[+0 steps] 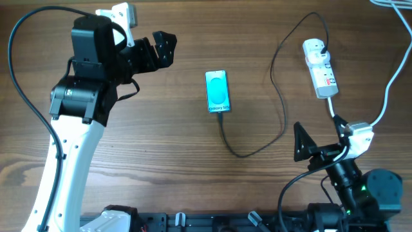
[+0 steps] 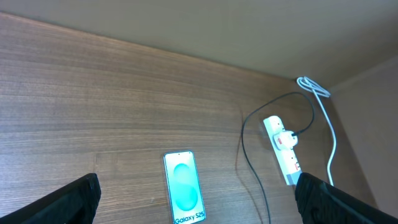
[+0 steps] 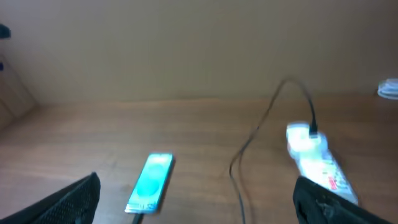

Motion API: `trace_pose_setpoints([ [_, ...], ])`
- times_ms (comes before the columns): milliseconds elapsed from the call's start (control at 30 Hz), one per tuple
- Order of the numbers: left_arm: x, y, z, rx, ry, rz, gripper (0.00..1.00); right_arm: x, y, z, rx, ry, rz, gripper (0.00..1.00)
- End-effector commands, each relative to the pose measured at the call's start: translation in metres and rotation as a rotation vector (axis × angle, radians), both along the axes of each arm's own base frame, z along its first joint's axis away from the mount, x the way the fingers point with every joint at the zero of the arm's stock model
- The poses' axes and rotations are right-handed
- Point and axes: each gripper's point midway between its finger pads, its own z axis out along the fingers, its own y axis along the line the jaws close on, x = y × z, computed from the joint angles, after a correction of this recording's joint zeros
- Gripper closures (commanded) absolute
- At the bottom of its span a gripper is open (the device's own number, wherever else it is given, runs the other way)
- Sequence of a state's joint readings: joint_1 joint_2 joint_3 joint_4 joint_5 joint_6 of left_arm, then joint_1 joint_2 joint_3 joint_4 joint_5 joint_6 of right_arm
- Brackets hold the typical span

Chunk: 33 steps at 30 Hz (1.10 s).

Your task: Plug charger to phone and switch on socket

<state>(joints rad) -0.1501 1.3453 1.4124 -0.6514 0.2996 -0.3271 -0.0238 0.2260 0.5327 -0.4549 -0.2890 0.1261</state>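
Observation:
The phone point(image 1: 217, 91) lies mid-table, cyan screen up, white text strip at its near end. It also shows in the left wrist view point(image 2: 183, 186) and the right wrist view point(image 3: 149, 183). The thin black charger cable point(image 1: 283, 116) runs from the phone's near end, loops right and goes up to a plug in the white socket strip point(image 1: 320, 76), which also shows in both wrist views point(image 2: 283, 152) point(image 3: 317, 162). My left gripper point(image 1: 166, 50) point(image 2: 198, 193) is open and empty, left of the phone. My right gripper point(image 1: 320, 132) point(image 3: 193, 186) is open and empty, below the socket.
The socket's thick white lead point(image 1: 389, 84) point(image 2: 329, 130) curves off to the back right corner. The table is brown wood point(image 1: 161, 148). A black cable point(image 1: 19, 77) runs along the left arm.

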Motion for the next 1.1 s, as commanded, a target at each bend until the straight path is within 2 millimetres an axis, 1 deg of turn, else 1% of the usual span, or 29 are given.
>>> trace_pose_setpoints([
  [0, -0.001, 0.003, 0.002, 0.009, -0.013, 0.005, 0.00, 0.001, 0.004, -0.001, -0.018, -0.089, 0.027, 0.00],
  [67, -0.001, 0.003, 0.002, 0.009, -0.013, 0.005, 0.00, 0.003, 0.004, -0.001, -0.019, -0.122, 0.022, 0.00],
  [167, -0.001, 0.003, 0.002, 0.009, -0.013, 0.005, 0.00, 0.007, 0.000, -0.017, -0.020, -0.127, 0.003, 0.00],
  [267, -0.001, 0.003, 0.002, 0.009, -0.013, 0.005, 0.00, 0.009, 0.001, -0.021, -0.022, -0.173, 0.004, 0.00],
  [400, -0.001, 0.003, 0.002, 0.008, -0.013, 0.004, 0.00, 0.010, 0.000, -0.034, -0.023, -0.214, 0.003, 0.00],
  [567, -0.001, 0.003, 0.002, 0.009, -0.013, 0.005, 0.00, 0.019, 0.000, -0.053, -0.023, -0.252, 0.003, 0.00],
  [733, -0.001, 0.003, 0.002, 0.009, -0.013, 0.005, 0.00, 0.025, -0.008, -0.062, -0.025, -0.284, -0.049, 0.01],
  [833, -0.001, 0.003, 0.002, 0.008, -0.013, 0.004, 0.00, 0.025, -0.010, -0.059, -0.027, -0.297, -0.059, 0.00],
  [867, -0.001, 0.003, 0.002, 0.009, -0.013, 0.005, 0.00, 0.025, -0.010, -0.060, -0.028, -0.295, -0.059, 0.00],
  [933, -0.001, 0.003, 0.002, 0.009, -0.013, 0.005, 0.00, 0.026, -0.010, -0.067, -0.028, -0.264, -0.058, 0.00],
  [1033, -0.001, 0.003, 0.002, 0.009, -0.013, 0.005, 0.00, 0.028, -0.012, -0.087, -0.031, -0.180, -0.068, 0.00],
  [1067, -0.001, 0.003, 0.002, 0.009, -0.013, 0.005, 0.00, 0.028, -0.013, -0.090, -0.031, -0.171, -0.073, 0.00],
])
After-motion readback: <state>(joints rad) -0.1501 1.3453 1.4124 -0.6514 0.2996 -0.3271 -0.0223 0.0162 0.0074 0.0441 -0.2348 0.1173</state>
